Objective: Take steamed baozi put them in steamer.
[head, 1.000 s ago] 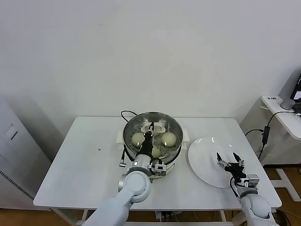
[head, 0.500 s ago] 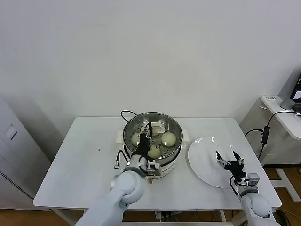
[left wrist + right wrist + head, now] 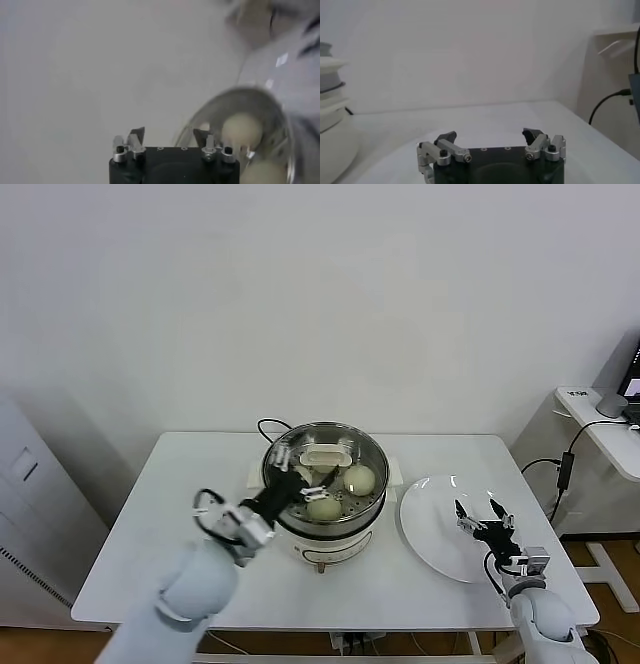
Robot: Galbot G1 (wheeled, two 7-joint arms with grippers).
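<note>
The steel steamer [image 3: 372, 452] stands on its white cooker base [image 3: 322, 548] at the table's middle. Two cream baozi show clearly inside it, one at the right [image 3: 359, 478] and one at the front [image 3: 323, 508]; another shows in part at the left by my left gripper. My left gripper [image 3: 299, 467] is open and empty over the basket's left rim, its arm reaching in from the lower left. In the left wrist view the gripper [image 3: 168, 136] is open, with the steamer rim [image 3: 235, 95] and a baozi [image 3: 241, 131] beside it. My right gripper [image 3: 477, 517] [image 3: 490, 135] is open and empty just above the white plate [image 3: 430, 529].
A black cord [image 3: 268, 426] loops behind the cooker. A white handle-like piece [image 3: 327, 454] sits at the basket's back. The table's left half [image 3: 180, 514] is bare. A side desk [image 3: 600, 419] with cables stands off the right edge.
My left arm has swung out to the left, and its gripper has drawn back from the basket's middle to its left rim. The right gripper has stayed over the plate.
</note>
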